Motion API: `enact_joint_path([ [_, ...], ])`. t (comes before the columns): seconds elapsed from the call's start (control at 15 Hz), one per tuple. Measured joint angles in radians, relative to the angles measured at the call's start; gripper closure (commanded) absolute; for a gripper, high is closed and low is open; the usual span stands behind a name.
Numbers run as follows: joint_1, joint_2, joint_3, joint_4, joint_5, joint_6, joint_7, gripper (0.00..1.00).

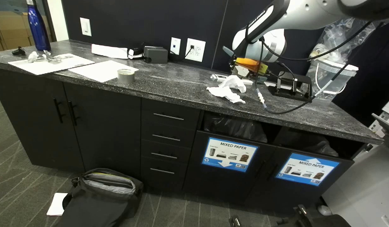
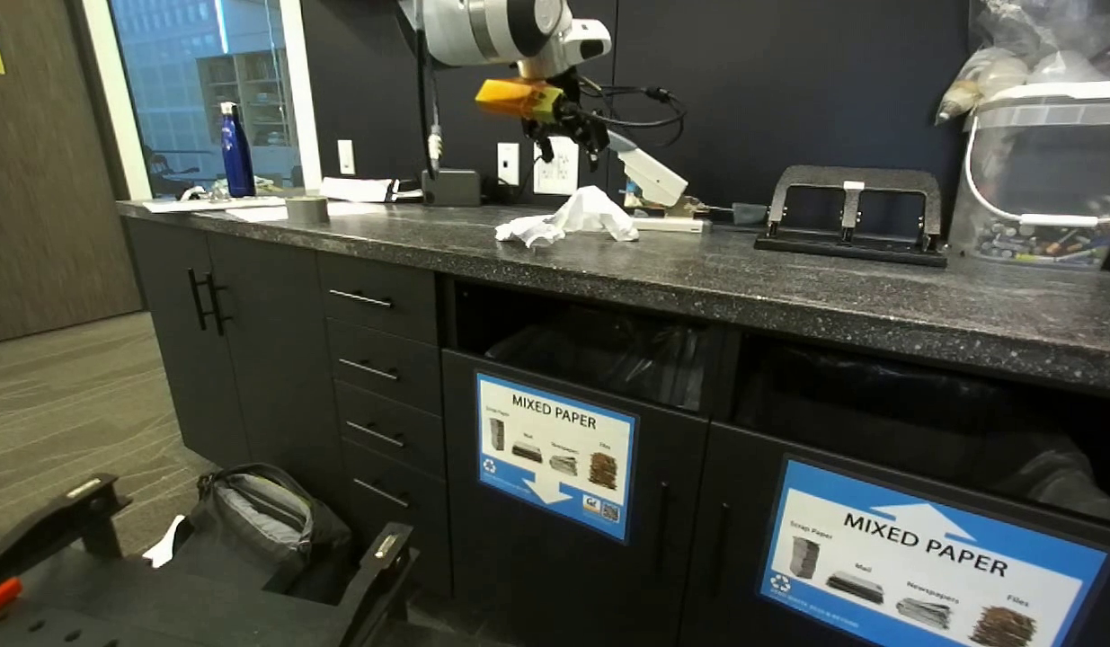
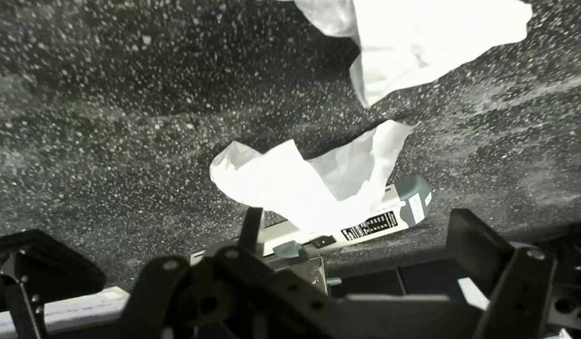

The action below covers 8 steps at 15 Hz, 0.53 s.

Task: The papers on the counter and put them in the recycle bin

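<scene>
At the left end of the counter (image 1: pixel 175 86), a blue bottle (image 1: pixel 39 30) stands upright behind a white sheet (image 1: pixel 76 63) with a crumpled wad (image 1: pixel 33 56) on it. A second sheet (image 1: pixel 100 70) lies just right of that; below, a bag (image 1: pixel 107 189) sits open on the floor (image 1: pixel 172 206). Then come a tape roll (image 1: pixel 126 76), a grey box (image 1: pixel 155 55) near the wall (image 1: pixel 144 19) and, beneath, the drawers (image 1: pixel 165 145). Next, two crumpled white papers (image 1: pixel 233 83) lie just beside each other on the counter; in the wrist view the rear one covers part of the stapler (image 3: pixel 393 221). The gripper (image 3: pixel 356 223) hangs above the counter near them, its fingers (image 3: pixel 464 230) wide apart. Under the counter, two lined bins (image 1: pixel 241 127) stand open at the top, each with a MIXED PAPER sign (image 1: pixel 230 154). On top at the right stand a punch (image 2: pixel 848 214) and, last, a clear bucket (image 2: pixel 1076 92).
</scene>
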Motion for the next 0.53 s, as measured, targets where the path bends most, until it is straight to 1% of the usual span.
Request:
enact_joint_path([
  [0.27,-0.083,0.153,0.044,0.189,-0.09,-0.022,-0.001,0.0],
  [0.53,-0.156,0.284,0.074,0.367,-0.128,-0.074,-0.01,0.0],
])
